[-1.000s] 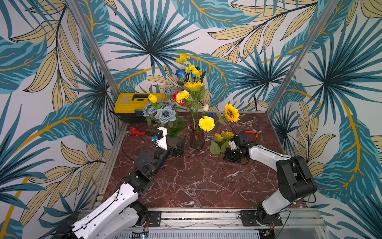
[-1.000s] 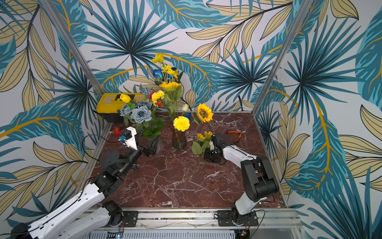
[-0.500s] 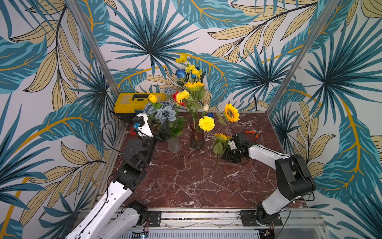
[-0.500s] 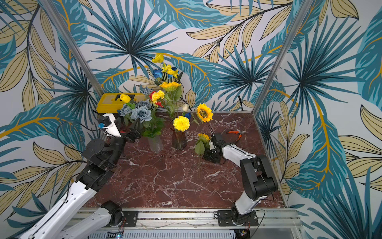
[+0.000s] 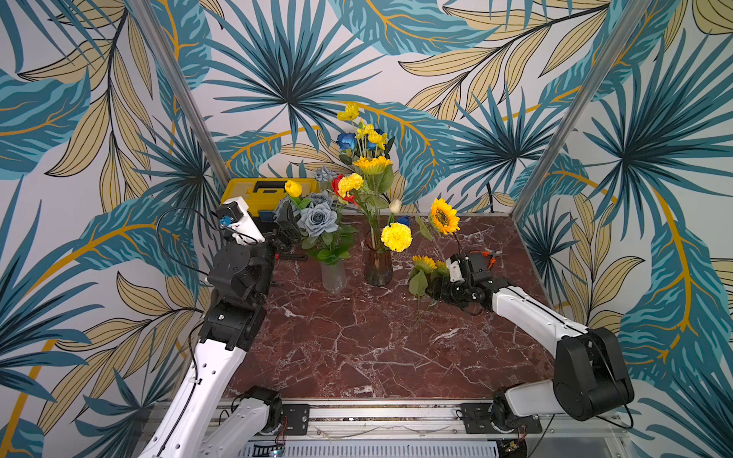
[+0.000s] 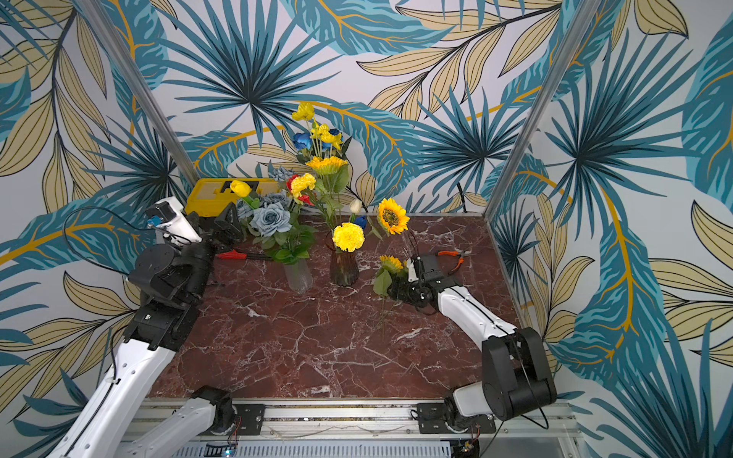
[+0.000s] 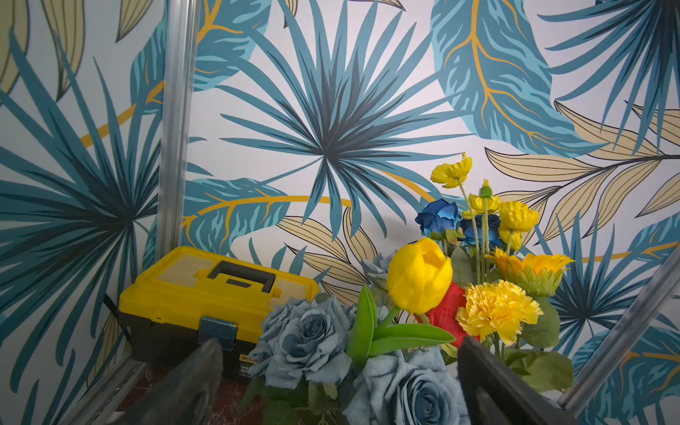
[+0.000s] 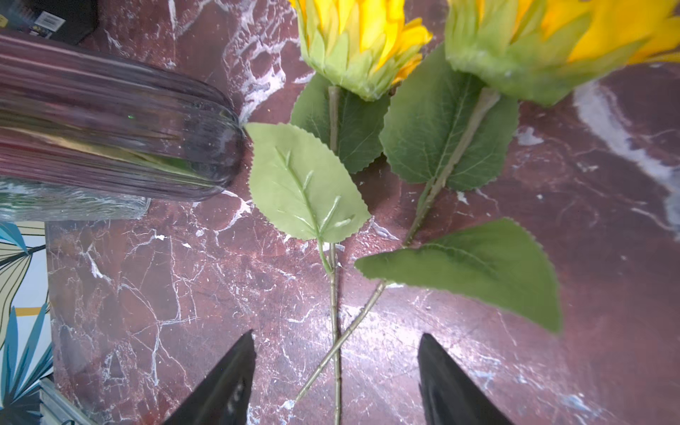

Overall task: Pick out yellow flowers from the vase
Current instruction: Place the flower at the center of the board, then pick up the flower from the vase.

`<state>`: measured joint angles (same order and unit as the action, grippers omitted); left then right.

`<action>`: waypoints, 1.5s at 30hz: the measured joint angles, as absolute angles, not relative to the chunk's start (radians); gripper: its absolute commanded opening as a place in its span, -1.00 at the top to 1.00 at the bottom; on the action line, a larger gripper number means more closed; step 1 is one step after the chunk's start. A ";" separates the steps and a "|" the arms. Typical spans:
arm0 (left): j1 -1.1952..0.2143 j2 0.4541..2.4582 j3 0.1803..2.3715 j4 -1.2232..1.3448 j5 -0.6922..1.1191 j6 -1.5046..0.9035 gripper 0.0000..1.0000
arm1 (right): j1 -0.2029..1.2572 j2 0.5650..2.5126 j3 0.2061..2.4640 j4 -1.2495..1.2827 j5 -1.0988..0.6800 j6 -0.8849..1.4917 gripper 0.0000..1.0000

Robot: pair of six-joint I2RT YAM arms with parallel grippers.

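At the left side of the table, your left gripper (image 7: pixel 338 382) hangs with its jaws wide apart, gripping nothing, just beside the blooms of the clear vase (image 5: pixel 333 275). A yellow toolbox (image 5: pixel 258 190) sits behind it against the wall. That vase carries grey-blue roses (image 5: pixel 319 218) with one yellow tulip (image 5: pixel 293 188) standing above them. Just to its right, the brown vase (image 5: pixel 378 265) holds the taller bunch, with a yellow pompom (image 5: pixel 396 236) hanging low at the front and a yellow spray (image 5: pixel 367 131) at the top. Further right, two sunflowers (image 8: pixel 362 44) lie flat on the marble, out of the vases. Their stems cross between the fingers of your right gripper (image 8: pixel 338 386), whose jaws stand apart and clamp neither stem. A third sunflower (image 5: pixel 443 216) stands upright just behind that wrist, and you cannot tell what supports it.
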<state>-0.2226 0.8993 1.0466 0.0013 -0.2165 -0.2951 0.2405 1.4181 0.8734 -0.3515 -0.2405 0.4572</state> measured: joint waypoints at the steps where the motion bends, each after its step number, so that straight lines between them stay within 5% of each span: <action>1: -0.220 0.912 1.052 0.000 -0.184 -0.291 -0.98 | 0.241 1.413 0.869 -0.348 -0.237 0.456 -0.45; 9: -0.210 1.008 1.081 -0.017 0.041 -0.199 -0.95 | 0.241 1.406 0.856 -0.334 -0.229 0.456 -0.48; 20: -0.195 1.102 1.135 -0.031 0.051 -0.168 -0.93 | 0.241 1.406 0.845 -0.318 -0.237 0.459 -0.48; 27: -0.188 1.135 1.151 -0.032 0.011 -0.152 -0.48 | 0.240 1.407 0.845 -0.310 -0.247 0.461 -0.49; 45: -0.188 1.192 1.200 -0.034 -0.007 -0.146 0.18 | 0.240 1.423 0.845 -0.304 -0.263 0.460 -0.50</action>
<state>-0.1879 1.1923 1.2003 -0.0338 -0.0071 -0.1455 0.2401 1.4231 0.8448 -0.3038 -0.2626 0.4603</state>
